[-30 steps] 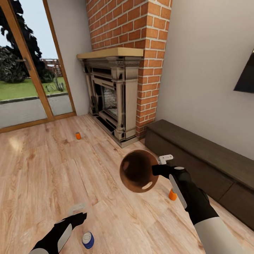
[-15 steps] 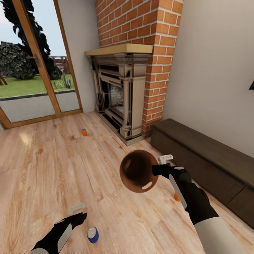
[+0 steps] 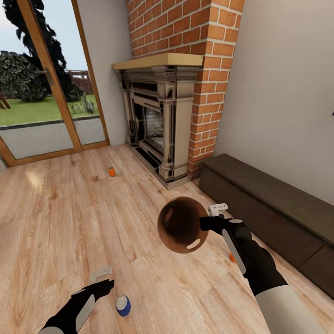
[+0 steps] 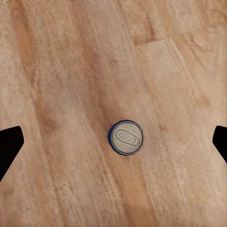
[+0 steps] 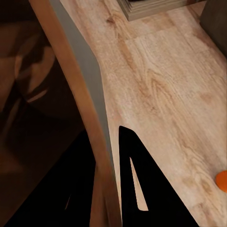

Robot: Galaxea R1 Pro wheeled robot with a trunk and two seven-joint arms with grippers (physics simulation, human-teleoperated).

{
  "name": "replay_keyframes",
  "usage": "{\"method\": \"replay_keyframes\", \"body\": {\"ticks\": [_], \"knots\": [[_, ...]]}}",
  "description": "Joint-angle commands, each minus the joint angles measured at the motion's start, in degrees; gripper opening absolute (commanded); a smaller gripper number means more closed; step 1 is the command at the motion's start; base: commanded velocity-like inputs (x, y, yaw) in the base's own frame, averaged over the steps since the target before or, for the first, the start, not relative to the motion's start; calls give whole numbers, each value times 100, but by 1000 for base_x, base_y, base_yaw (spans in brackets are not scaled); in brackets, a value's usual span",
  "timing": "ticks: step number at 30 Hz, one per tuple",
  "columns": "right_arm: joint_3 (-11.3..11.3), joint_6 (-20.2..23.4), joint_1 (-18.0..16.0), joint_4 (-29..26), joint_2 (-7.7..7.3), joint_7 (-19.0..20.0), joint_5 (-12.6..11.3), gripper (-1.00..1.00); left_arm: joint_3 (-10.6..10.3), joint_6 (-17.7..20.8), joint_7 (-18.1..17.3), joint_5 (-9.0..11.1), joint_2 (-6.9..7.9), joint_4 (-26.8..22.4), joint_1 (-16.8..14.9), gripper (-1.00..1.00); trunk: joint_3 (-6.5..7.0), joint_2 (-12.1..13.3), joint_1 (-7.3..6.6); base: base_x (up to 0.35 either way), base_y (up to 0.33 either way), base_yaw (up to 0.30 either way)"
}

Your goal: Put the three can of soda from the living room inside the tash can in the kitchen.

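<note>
Change: the view has swung slightly; arms unchanged.
Right gripper (image 3: 209,218): clamped on the trash can (image 3: 182,225) rim.
Left gripper (image 3: 103,277): fingers spread wide above the blue can (image 4: 126,137).

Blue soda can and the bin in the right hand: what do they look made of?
The blue soda can looks like painted metal: dull grey top with a pressed oval tab, upright on the wood floor. The trash can looks like smooth plastic, possibly: glossy brown inside, grey wall, clamped at the rim by the right hand.

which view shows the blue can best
The left wrist view: the blue can stands upright on the wood floor, seen from directly above. The head view shows it small and low, beside the left gripper.
</note>
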Motion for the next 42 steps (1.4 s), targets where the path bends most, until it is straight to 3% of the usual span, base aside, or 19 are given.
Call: {"method": "replay_keyframes", "body": {"ticks": [1,22,42], "knots": [[1,1,-3,-5,1,23,-71,-100,0,-3,0,-3,0,1,0,100,-1,0,0,5,0,1],[9,-2,-4,-5,7,23,-83,-100,0,-18,2,-22,0,-1,0,100,-156,0,0,42,0,-46],[9,-2,-4,-5,8,23,-79,-100,-42,-5,7,-31,-8,2,0,100,-687,-803,439,0,0,-61]]}}
